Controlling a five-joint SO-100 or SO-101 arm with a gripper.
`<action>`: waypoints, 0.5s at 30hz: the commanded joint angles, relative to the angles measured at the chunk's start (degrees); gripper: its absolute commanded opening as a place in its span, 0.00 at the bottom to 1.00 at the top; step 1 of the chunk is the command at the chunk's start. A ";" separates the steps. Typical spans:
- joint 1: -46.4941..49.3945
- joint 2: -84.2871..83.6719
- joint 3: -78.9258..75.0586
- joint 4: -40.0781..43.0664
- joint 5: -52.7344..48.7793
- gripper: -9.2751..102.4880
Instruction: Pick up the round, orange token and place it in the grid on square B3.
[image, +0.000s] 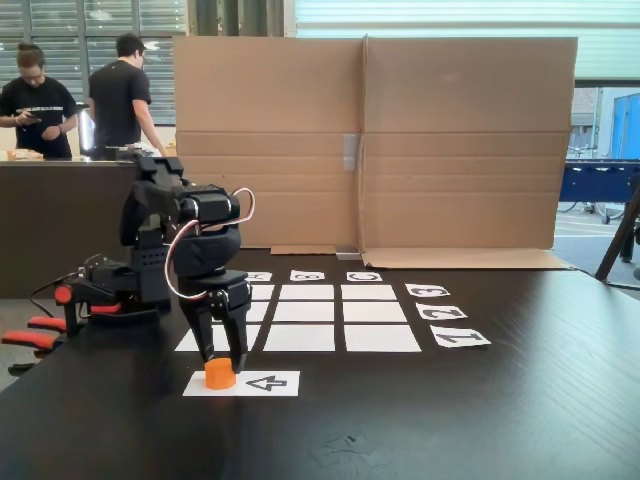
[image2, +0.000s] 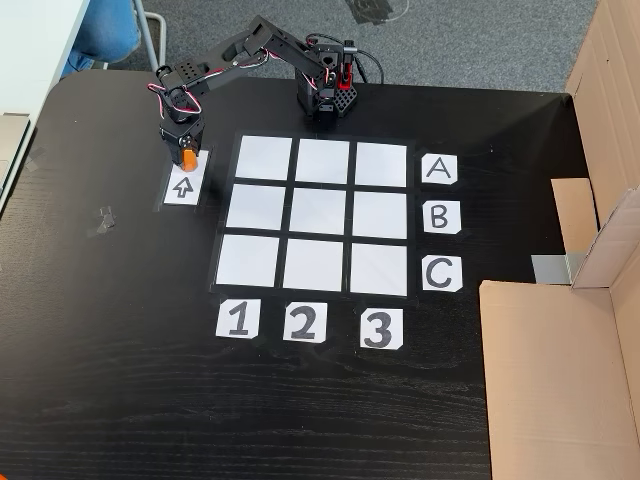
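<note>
Your black two-finger gripper (image: 222, 362) points straight down over the small bright-orange cylindrical token (image: 220, 374), which sits on the white paper sheet printed with a black arrow (image: 262, 383). In a fixed view from the table's front, the 2 dark fingers (image: 240, 345) hang apart, their tips reaching the token's top edge on either side. You cannot tell from either fixed view whether they press on it or merely bracket it. The token rests on the sheet's end away from the arrowhead's tail side, at the left in this view.

From a fixed view looking down, you see the gripper (image2: 184, 152) and token (image2: 187, 157) at the upper end of the arrow sheet (image2: 182, 187), just left of the grid of 9 white paper rectangles (image2: 315, 214) on the black wooden table (image2: 120, 340). The token lies outside the grid, beside its top-left cell.

Square B3 (image2: 379, 214), the plain white cell in line with the "B" label (image2: 441, 217) and the "3" label (image2: 377, 329), sits in the grid's right column, middle row, and is bare.

A brown cardboard screen (image: 400, 140) stands behind the table, and 2 people in black shirts (image: 118, 95) stand beyond it.
</note>
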 joint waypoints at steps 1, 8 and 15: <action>0.97 0.62 -1.93 -0.18 0.00 0.08; 0.88 7.82 -1.67 -0.97 -0.26 0.08; -0.18 22.32 3.25 -1.05 -1.93 0.08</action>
